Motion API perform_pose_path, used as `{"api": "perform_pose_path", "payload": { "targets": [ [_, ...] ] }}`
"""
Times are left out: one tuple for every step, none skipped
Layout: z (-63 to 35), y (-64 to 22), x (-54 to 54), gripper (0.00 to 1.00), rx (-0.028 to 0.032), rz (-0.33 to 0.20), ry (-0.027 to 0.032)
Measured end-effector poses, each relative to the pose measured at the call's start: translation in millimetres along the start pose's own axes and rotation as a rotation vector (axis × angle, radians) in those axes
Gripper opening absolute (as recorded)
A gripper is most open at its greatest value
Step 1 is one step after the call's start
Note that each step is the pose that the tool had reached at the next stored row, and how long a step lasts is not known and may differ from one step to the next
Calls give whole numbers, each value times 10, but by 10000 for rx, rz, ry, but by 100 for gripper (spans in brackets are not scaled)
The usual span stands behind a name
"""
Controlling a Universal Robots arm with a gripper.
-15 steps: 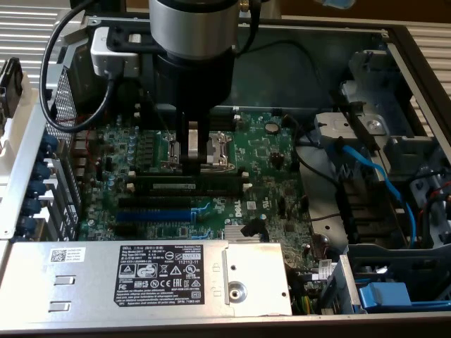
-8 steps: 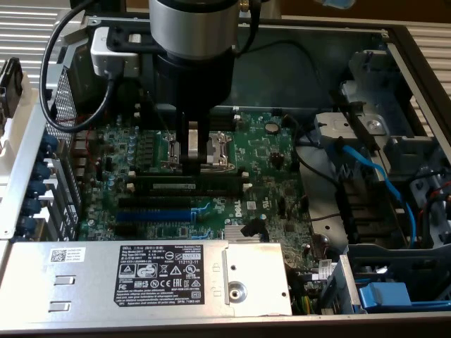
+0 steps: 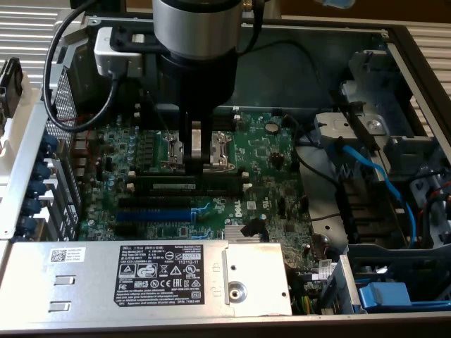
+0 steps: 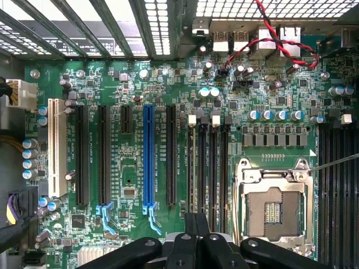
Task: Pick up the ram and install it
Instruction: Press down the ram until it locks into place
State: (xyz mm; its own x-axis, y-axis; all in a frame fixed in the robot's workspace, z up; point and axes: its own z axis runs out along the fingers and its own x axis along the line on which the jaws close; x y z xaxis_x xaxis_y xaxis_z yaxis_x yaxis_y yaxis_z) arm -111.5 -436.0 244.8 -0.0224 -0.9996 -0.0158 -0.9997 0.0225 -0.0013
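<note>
Two jaws stand pressed together with nothing visible between them, their tip just above the ram. The ram lies along the black memory slots, beside the open CPU socket on the green motherboard. A blue expansion slot runs nearer the Dell power supply.

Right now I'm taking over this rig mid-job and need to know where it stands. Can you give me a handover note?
Gripper: low over the motherboard, by the CPU socket.
Ram: lies along the memory slots, close beside the gripper.
Done: the ram is at the slots.
Left: I cannot tell whether it is clipped in, so seating is unconfirmed.
</note>
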Motion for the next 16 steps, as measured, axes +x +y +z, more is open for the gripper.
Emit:
{"api": "perform_pose_path", "payload": {
  "targets": [
    [0,-1,0,10,0,-3,0],
    [0,-1,-1,10,-2,-11,0],
    [0,-1,-3,10,-2,-28,0],
    [0,-2,-6,10,-3,-60,0],
    [1,-2,-8,10,-4,-101,0],
    [1,-1,-8,10,-4,-151,0],
    [1,-1,-8,10,-6,-211,1],
    [1,-1,-9,10,-7,-278,1],
    [3,-4,-9,10,-9,-347,0],
    [3,-5,-9,10,-10,-411,0],
    [4,-6,-9,10,-12,-464,1],
    [4,-7,-9,10,-12,-487,1],
    [6,-7,-9,10,-12,-489,-1],
    [9,-7,-9,10,-11,-490,-3],
    [13,-7,-9,10,-10,-491,-10],
    [16,-7,-9,10,-11,-491,-18]
  ]
}}
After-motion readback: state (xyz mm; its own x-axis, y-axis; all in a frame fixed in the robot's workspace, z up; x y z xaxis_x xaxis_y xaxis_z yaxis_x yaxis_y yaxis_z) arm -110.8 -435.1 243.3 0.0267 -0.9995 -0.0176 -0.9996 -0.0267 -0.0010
